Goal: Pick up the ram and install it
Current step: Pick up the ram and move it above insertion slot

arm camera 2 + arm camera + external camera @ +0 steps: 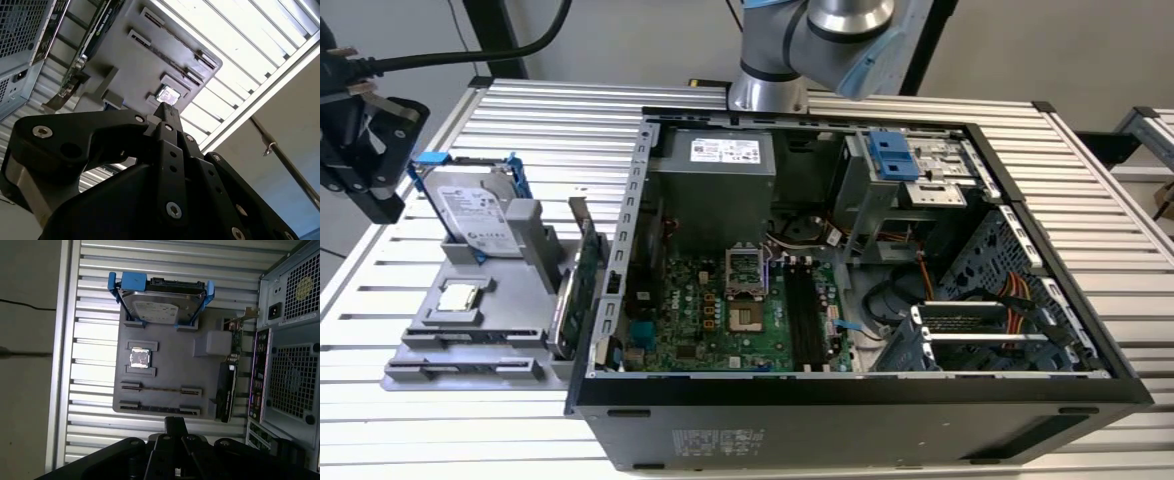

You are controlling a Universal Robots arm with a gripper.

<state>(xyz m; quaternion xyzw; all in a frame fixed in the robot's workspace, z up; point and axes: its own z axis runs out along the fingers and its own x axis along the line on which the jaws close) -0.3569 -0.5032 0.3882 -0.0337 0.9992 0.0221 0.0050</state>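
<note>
Approaching for pickup appears to be the step in hand. The hand [165, 107], pinched shut on nothing, hangs near the tray [170, 365]. The ram [160, 389] seems to stand on edge in a tray slot, its long axis running 9-to-3 o'clock in the exterior view. A grasp would call for the hand to be opened and set astride the ram's thin edge.

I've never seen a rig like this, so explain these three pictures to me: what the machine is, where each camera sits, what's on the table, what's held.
It is one robot arm with a gripper. The exterior view looks on from off the arm; both wrist cameras ride on it. On the slatted metal table stands an open computer case and, to the exterior view's left of it, a grey tray carrying a hard drive in a blue frame, a square chip and an expansion card. The gripper is shut, nothing visible in it, close to the tray.
</note>
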